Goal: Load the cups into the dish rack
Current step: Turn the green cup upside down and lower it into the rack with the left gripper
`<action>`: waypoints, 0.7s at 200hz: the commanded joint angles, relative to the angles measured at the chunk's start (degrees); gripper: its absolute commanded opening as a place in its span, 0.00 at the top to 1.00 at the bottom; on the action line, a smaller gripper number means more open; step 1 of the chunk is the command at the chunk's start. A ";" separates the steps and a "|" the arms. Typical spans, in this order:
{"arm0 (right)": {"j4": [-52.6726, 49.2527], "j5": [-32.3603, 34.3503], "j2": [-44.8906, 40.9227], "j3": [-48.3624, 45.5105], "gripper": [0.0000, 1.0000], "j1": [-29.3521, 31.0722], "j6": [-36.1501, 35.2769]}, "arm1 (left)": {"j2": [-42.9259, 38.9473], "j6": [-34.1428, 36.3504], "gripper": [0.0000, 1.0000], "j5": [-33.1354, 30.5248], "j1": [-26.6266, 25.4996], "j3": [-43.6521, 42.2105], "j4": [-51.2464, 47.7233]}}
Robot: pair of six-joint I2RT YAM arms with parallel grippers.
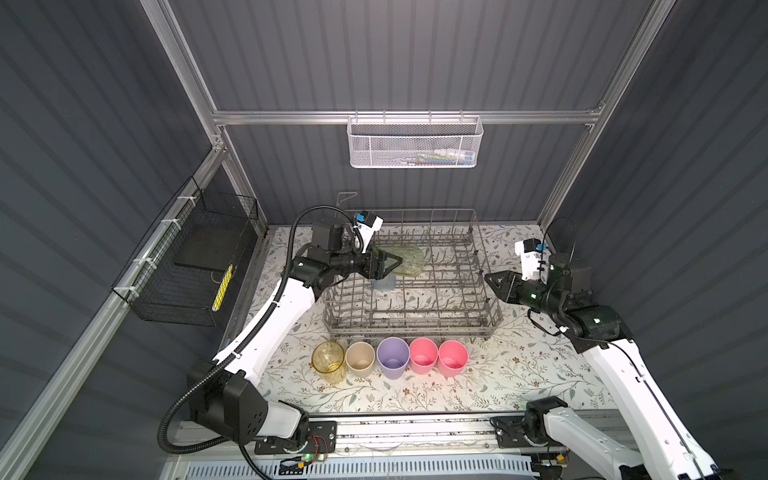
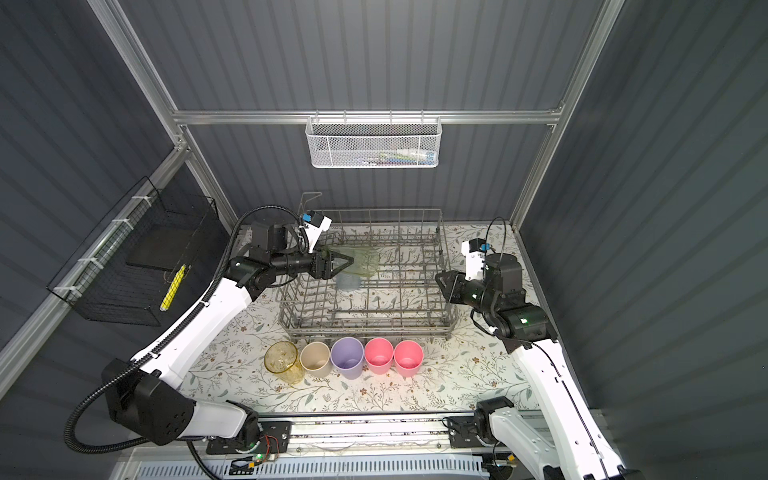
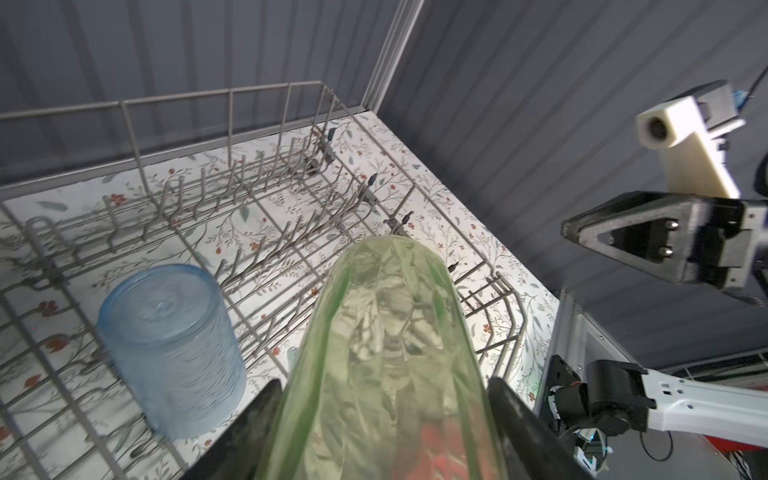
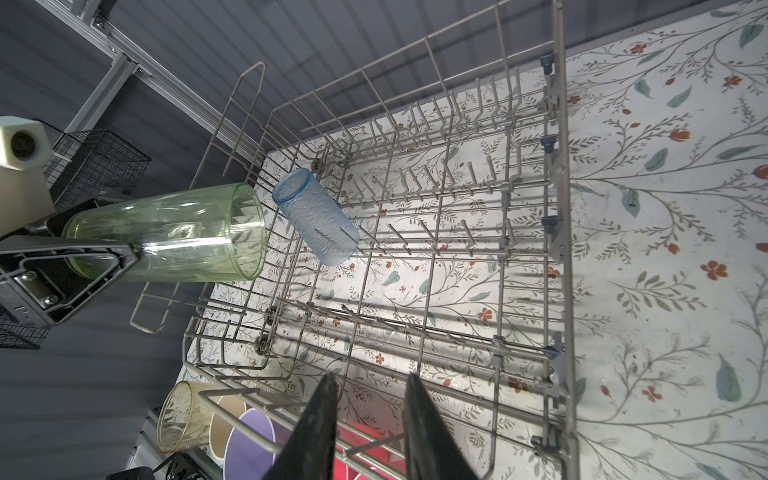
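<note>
Worktop [image 1: 519,374]: flower-patterned, enclosed by grey walls [image 1: 395,62]; dish rack [image 1: 411,332] is set at its middle.
Left claw [image 1: 394,262]: pinched on the green cup [image 4: 174,232] near its base.
Green cup: held above the rack on the left arm's side; long axis level, mouth turned away from the claw, toward the right claw [image 4: 370,376].
Blue cup [image 4: 316,222]: seated mouth down in the rack, just beside and below.
Right claw: partly spread, empty, well apart.
Next move: a mouth-down turn is judged necessary before lowering.
Waiting cups [image 1: 392,361]: five, lined before the rack.

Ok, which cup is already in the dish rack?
The blue-grey cup, upside down inside the dish rack. The green cup is held by the left gripper; five others stand outside.
</note>
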 commanded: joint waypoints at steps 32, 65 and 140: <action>-0.57 0.69 0.91 -0.22 0.69 -0.23 -1.52 | 0.11 2.25 0.84 -9.13 0.34 2.82 -9.55; -1.37 3.38 1.35 0.13 0.69 -0.23 -2.36 | 1.17 1.75 0.84 -14.03 0.28 5.68 -14.50; -2.76 6.80 1.32 -0.51 0.68 -0.28 -4.62 | 4.62 0.94 0.83 -22.19 0.28 8.30 -23.16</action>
